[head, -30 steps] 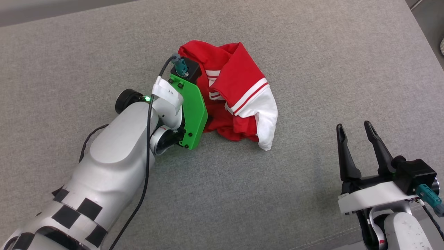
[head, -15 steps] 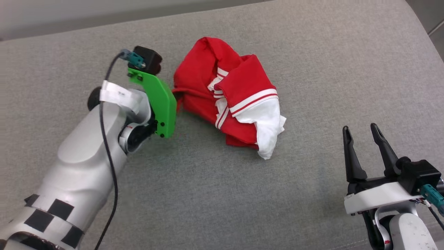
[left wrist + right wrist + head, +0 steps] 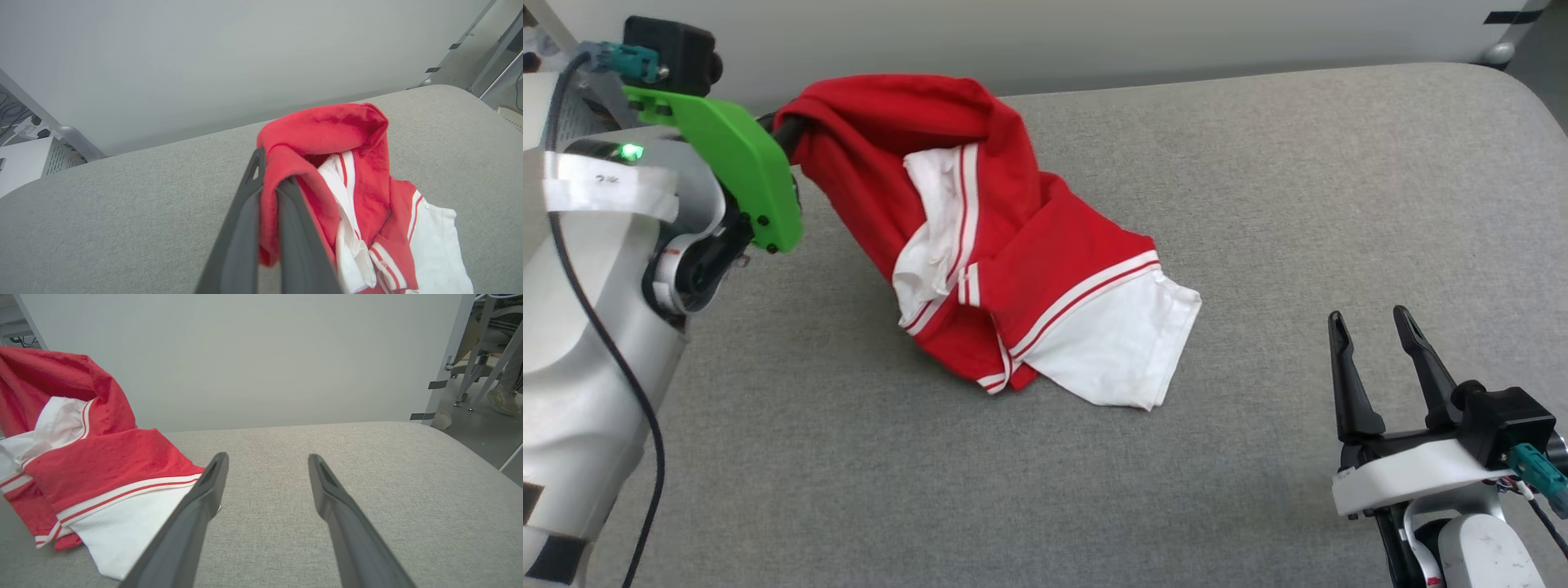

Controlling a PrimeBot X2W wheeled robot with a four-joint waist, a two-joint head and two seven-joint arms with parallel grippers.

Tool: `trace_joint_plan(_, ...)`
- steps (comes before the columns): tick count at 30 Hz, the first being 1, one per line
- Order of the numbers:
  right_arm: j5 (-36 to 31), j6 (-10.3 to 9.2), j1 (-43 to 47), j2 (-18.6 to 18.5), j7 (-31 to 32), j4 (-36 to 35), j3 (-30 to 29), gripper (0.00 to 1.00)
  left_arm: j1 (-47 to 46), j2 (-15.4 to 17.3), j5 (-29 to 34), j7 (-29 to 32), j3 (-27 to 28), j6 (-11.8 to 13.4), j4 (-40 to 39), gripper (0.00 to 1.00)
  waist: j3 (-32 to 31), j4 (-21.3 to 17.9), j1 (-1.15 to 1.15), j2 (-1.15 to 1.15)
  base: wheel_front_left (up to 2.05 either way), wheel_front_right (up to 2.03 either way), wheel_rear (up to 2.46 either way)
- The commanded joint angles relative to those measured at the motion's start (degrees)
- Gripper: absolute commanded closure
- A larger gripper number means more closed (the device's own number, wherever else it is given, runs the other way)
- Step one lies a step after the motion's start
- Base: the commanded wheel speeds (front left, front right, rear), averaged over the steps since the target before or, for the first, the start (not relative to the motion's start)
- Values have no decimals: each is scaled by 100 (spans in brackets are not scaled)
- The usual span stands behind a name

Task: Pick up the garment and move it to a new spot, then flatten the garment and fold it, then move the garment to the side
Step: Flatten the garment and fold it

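left gripper (image 3: 270, 173) tips half-buried in garment (image 3: 355, 134) fold. garment clipped at left wrist view's bottom edge, right wrist view's left edge.

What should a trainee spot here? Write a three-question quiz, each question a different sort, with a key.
1. True or false: the left gripper is shut on a fold of the garment.
2. The right gripper is: A) open, apart from the garment; B) shut on a cuff; C) pressing the cloth flat.
3. Fill in: the part of the garment lying nearest the right gripper is its ____.
Key: 1 true; 2 A; 3 white sleeve.
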Motion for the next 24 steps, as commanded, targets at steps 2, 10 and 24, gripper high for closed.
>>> trace_joint_plan(2,-7,-4,69,45,19,-6,9,0,252,195,-108,74,83,81,-54,100,-84,117,0,0,0,0,0)
trace_joint_plan(10,-33,-4,-21,14,104,-42,137,0,652,288,-439,372,191,291,685,0,100,168,0,0,0,0,0)
trace_joint_plan(24,-32,-4,-25,-76,205,18,161,0,378,-189,327,-1836,-5,5,1588,0,-80,391,0,0,0,0,0)
